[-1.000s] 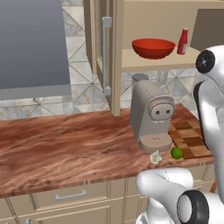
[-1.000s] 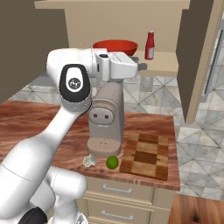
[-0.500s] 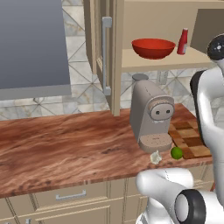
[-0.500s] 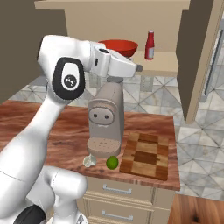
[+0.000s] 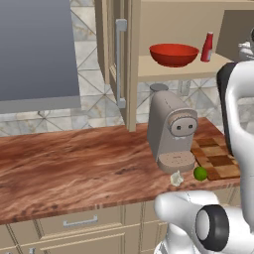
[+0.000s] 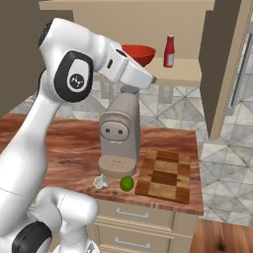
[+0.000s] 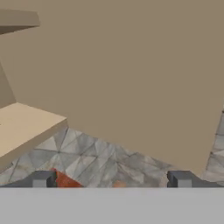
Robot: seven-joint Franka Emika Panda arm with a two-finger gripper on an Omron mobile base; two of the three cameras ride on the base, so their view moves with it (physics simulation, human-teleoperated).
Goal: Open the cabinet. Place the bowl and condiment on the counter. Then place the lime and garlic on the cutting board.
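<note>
The cabinet (image 5: 119, 59) stood open above the coffee machine (image 5: 171, 131). On its shelf sat a glossy red bowl (image 5: 173, 54), with a slim white-capped red bottle (image 5: 207, 47) just beside it. The pincer (image 7: 111, 179) was spread wide, holding nothing.

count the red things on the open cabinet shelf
2: the bowl toward the shelf's left, the condiment bottle upright to its right, apart from it. The arm covers the shelf's left in the right base view, but nothing more shows from the left.
</note>
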